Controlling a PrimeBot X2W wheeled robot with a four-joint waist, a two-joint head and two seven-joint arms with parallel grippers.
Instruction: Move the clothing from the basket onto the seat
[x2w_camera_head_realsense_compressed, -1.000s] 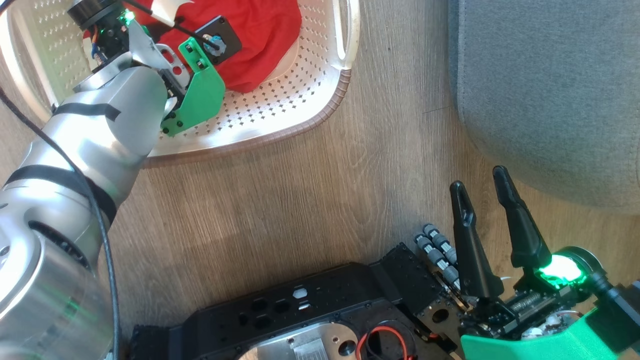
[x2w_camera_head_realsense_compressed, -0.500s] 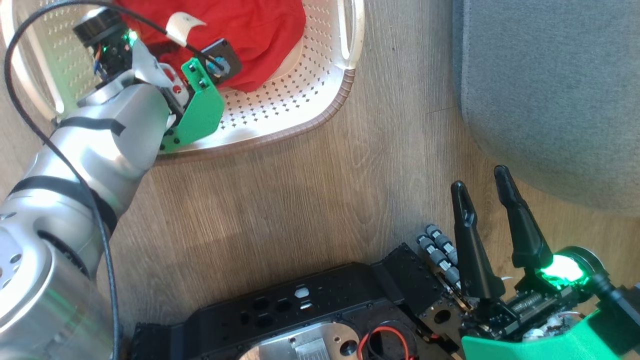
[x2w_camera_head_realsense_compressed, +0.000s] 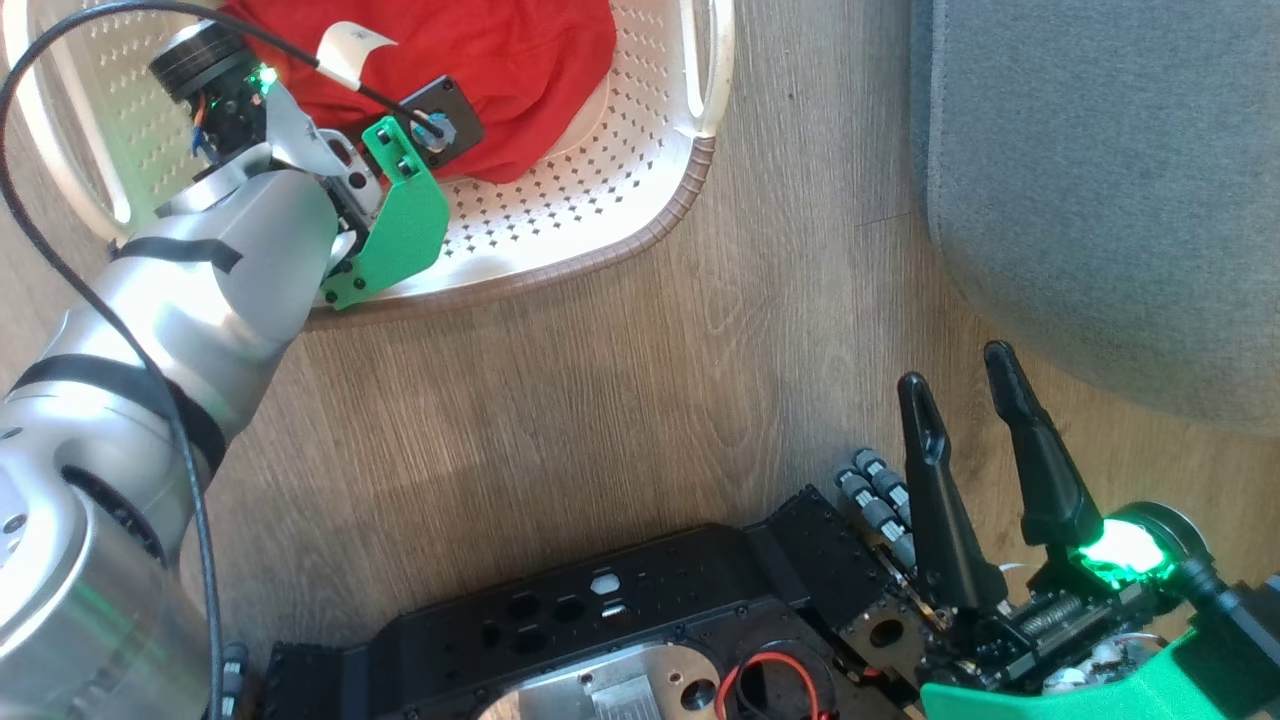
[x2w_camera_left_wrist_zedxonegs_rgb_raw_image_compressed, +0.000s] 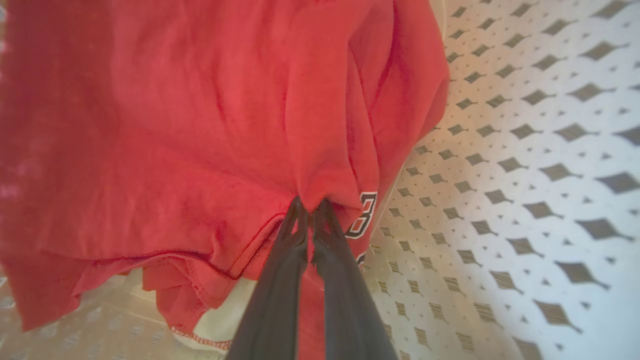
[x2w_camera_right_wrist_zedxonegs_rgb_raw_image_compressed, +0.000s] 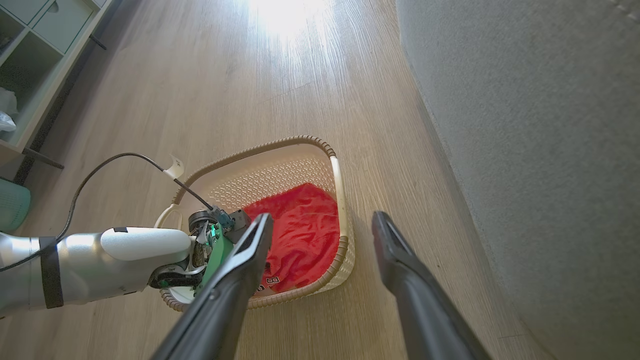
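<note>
Red clothing (x2w_camera_left_wrist_zedxonegs_rgb_raw_image_compressed: 175, 125) pinched at fold beside basket (x2w_camera_left_wrist_zedxonegs_rgb_raw_image_compressed: 525, 150) wall.

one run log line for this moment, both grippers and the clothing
left gripper: shut on clothing | clothing: in basket | right gripper: open, empty, near seat | next: lift to seat

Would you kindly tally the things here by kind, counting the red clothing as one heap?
Basket: 1
Seat: 1
Clothing heap: 1
Grippers: 2, the left gripper and the right gripper
Total: 5
</note>
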